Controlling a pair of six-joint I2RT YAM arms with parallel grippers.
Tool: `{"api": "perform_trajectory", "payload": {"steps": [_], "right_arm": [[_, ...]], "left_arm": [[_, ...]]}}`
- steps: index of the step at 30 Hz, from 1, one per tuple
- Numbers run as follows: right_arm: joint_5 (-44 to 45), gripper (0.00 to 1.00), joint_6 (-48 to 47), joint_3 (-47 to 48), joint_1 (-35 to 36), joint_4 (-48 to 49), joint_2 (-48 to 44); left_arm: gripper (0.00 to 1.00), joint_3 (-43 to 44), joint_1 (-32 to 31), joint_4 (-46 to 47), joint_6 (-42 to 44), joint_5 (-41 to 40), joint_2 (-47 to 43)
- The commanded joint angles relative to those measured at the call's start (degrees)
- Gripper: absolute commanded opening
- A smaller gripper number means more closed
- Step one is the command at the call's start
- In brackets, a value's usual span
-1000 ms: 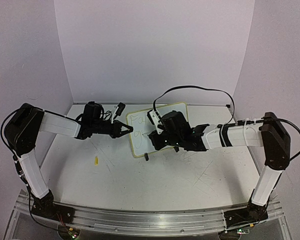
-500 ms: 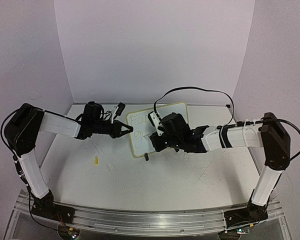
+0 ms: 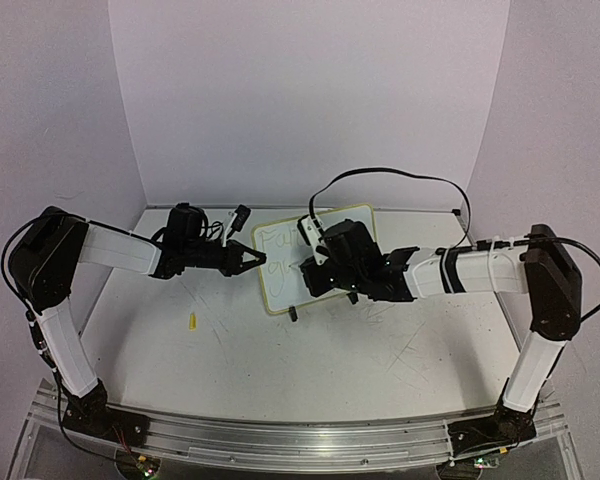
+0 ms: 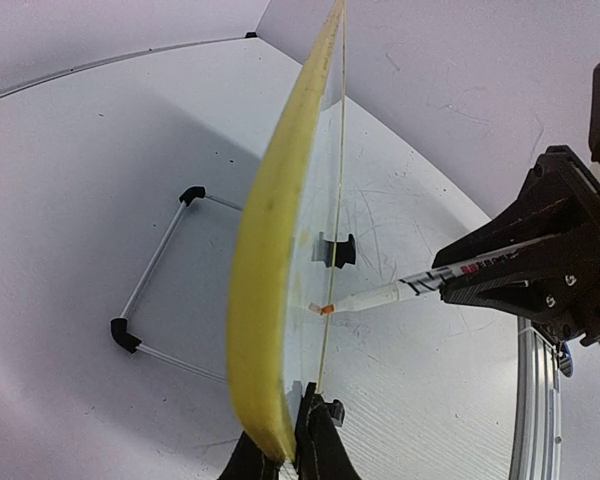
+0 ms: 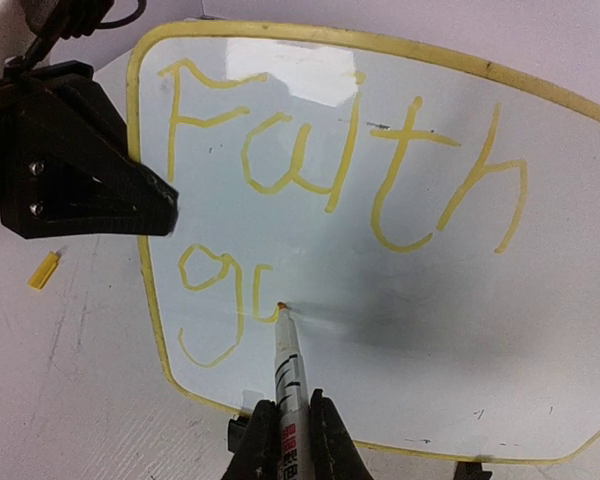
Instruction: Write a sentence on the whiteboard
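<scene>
1. The whiteboard (image 3: 280, 272) stands tilted at the middle rear of the table (image 3: 280, 370); a wire stand (image 4: 155, 290) props it from behind; its face is turned toward the arms.
2. The left gripper (image 4: 288, 445) is clenched on the board's yellow left rim.
3. The right gripper (image 5: 285, 425) is clamped on a marker (image 5: 288, 365); the marker's orange tip touches the board's face, just right of the lower line's letters.
4. The writing is yellow; "Faith" above, what looks like "gu" below.
5. A small yellow cap (image 3: 193, 321) lies on the table, left of the board and apart from it.
</scene>
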Motion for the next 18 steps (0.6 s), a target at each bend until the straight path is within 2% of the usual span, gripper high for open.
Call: {"api": "perform_trajectory", "payload": {"steps": [1, 18], "right_arm": [[4.9, 0.00, -0.8, 3.2, -2.1, 2.5, -1.9], [1.0, 0.00, 0.6, 0.1, -2.0, 2.3, -2.8]], "left_arm": [[0.00, 0.3, 0.6, -4.3, 5.2, -8.2, 0.5], [0.00, 0.6, 0.6, -4.4, 5.3, -8.2, 0.5]]}}
